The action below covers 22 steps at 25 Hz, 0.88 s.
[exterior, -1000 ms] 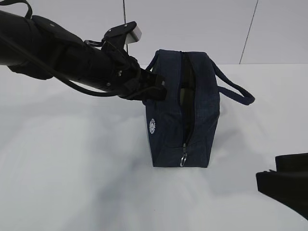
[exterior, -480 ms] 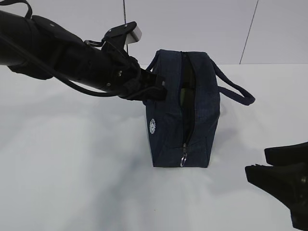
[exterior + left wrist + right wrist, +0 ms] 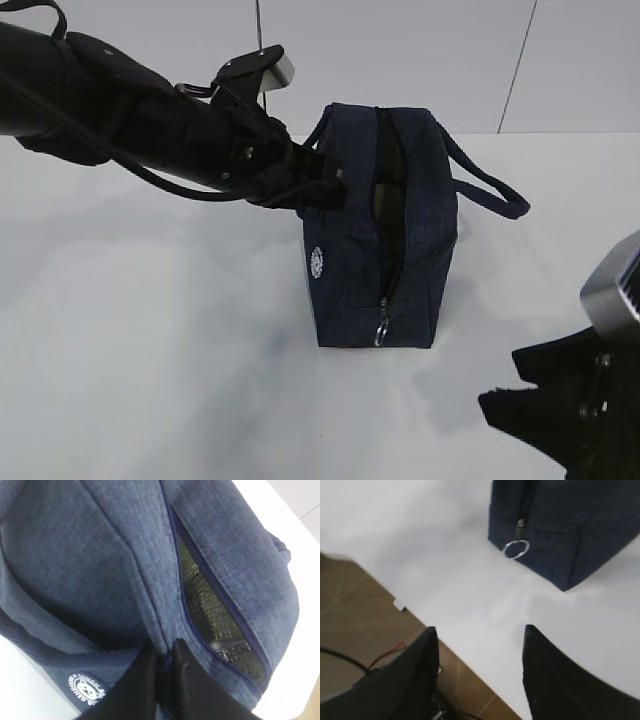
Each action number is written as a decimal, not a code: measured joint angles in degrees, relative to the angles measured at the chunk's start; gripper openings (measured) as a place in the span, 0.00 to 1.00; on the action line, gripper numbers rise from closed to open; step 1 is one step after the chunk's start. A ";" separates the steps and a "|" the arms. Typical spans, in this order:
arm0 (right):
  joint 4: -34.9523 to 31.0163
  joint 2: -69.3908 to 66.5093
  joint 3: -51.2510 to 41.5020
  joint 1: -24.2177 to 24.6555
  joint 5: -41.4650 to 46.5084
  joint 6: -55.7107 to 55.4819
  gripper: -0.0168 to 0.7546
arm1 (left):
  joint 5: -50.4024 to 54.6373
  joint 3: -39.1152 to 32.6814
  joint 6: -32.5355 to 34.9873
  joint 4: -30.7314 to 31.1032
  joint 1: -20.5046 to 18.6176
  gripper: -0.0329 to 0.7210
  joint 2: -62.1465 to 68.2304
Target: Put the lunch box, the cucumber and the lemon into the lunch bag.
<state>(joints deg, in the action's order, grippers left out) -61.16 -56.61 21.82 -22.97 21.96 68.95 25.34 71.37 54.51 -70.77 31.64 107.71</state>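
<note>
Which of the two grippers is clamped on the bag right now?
The left gripper, pinching the dark navy fabric lunch bag beside its zipper; the right gripper is open, empty.

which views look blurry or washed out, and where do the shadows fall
Exterior view: sharp; the white table is nearly washed out, with soft grey shadows left of and in front of the lunch bag. Left wrist view: crisp on the fabric weave, the left end effector dark, with little detail. Right wrist view: softly blurred all over, ring pull included; the right end effector almost a silhouette.
</note>
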 joint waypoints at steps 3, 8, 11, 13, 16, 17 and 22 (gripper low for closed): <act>-0.29 -0.69 0.00 0.00 4.94 4.71 0.55 | 0.00 0.00 0.00 0.00 0.00 0.07 0.00; -1.62 -0.77 0.00 0.00 7.81 9.21 0.54 | 0.00 0.00 0.00 0.00 0.00 0.07 0.00; -1.62 -0.77 0.00 0.00 7.94 11.85 0.54 | 0.22 0.00 0.00 0.00 0.00 0.07 0.00; -1.62 -0.77 0.00 0.00 8.30 12.70 0.54 | 0.30 0.00 0.00 0.00 0.00 0.07 0.00; -1.73 -0.77 0.00 0.00 9.85 13.17 0.54 | 0.44 0.00 0.00 0.00 0.00 0.07 0.00; -1.86 -0.77 0.00 0.00 10.50 13.47 0.54 | 0.46 0.00 0.00 0.00 0.00 0.07 0.00; -3.06 -0.91 0.00 0.00 9.89 19.32 0.54 | 0.57 0.00 0.02 0.00 0.00 0.07 0.00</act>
<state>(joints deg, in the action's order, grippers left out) -64.22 -57.52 21.82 -22.97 31.85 88.27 25.90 71.37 54.53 -70.77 31.64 107.71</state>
